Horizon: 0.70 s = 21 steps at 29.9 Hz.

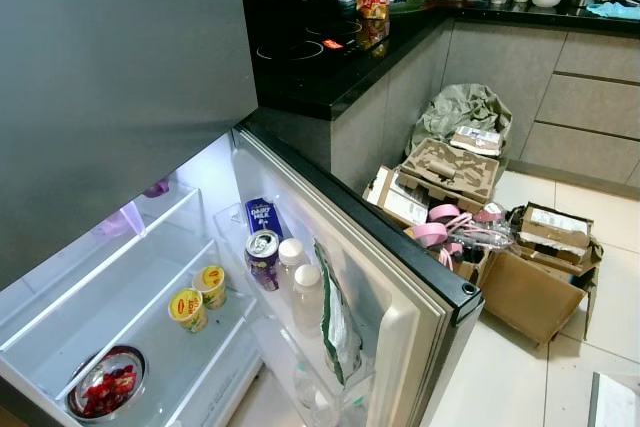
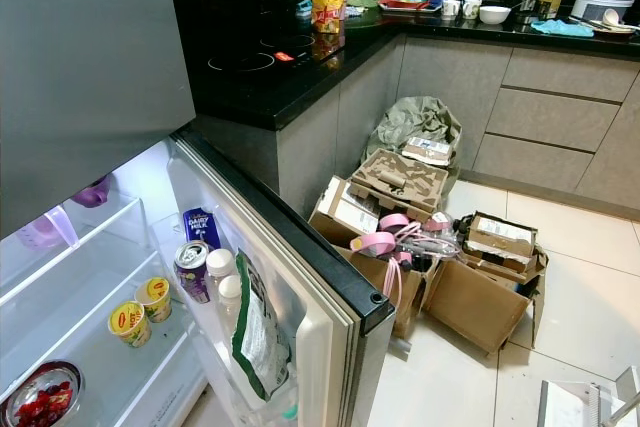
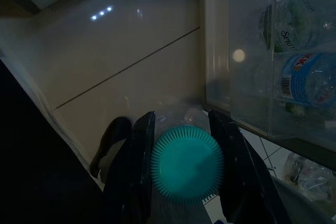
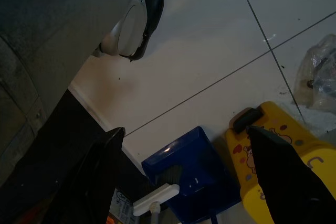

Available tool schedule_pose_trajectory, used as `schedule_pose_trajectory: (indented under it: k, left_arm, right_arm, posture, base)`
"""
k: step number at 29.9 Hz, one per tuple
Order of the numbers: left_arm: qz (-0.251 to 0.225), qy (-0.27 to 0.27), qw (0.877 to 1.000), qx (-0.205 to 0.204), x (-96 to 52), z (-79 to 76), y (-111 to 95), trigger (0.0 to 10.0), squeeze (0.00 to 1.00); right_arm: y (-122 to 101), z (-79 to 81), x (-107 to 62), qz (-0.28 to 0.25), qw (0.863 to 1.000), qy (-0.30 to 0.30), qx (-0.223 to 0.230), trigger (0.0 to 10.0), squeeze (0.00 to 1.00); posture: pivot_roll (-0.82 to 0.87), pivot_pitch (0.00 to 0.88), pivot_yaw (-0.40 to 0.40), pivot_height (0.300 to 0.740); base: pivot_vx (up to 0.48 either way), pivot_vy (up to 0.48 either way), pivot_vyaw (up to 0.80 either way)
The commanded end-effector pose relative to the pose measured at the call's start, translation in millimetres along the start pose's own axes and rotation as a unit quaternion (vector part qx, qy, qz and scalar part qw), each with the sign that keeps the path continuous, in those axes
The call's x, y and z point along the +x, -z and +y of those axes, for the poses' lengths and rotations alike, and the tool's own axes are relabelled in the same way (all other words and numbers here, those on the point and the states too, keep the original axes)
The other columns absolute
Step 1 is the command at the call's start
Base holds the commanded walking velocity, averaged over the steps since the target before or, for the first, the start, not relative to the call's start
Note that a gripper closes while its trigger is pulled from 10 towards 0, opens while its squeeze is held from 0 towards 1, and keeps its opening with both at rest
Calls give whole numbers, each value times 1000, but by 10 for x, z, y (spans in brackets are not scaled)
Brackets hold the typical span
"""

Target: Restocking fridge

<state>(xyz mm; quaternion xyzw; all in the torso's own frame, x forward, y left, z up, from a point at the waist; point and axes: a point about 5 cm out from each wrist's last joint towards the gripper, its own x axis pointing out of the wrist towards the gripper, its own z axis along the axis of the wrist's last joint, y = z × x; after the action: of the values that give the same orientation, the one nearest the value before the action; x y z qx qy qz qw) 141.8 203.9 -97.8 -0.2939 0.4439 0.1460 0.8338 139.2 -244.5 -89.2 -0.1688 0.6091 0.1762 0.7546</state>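
Left wrist view has the left gripper (image 3: 186, 169) clamped on a bottle with a ribbed teal cap (image 3: 187, 163), held low above the pale floor tiles (image 3: 115, 51) just beside the fridge door's clear bin (image 3: 252, 77), where more bottles stand. From the head camera, the open fridge door (image 1: 400, 287) carries a purple can (image 1: 262, 257), a Dairy Milk carton (image 1: 262, 215) and two white-capped bottles (image 1: 300, 282), while two yellow-lidded cups (image 1: 198, 297) sit on a glass shelf. The right gripper (image 4: 186, 171) hangs near the floor, fingers spread wide with nothing between them, above a blue dustpan (image 4: 184, 182).
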Motion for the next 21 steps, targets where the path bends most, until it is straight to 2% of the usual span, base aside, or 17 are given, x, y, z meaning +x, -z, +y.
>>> schedule_pose_trajectory:
  k: [1,21]
  left_arm:
    - [19,-11,1000,-1,-22,65,60,10000,0]
    - [24,-8,1000,1,-8,5,109,10000,0]
  right_arm:
    - [-14,11,3,-6,1000,-3,3,10000,0]
    - [-25,12,4,-8,1000,-4,7,10000,0]
  posture:
    - [-95,0,4,740]
    - [-95,0,9,740]
  base:
    - [0,0,0]
    - [0,0,0]
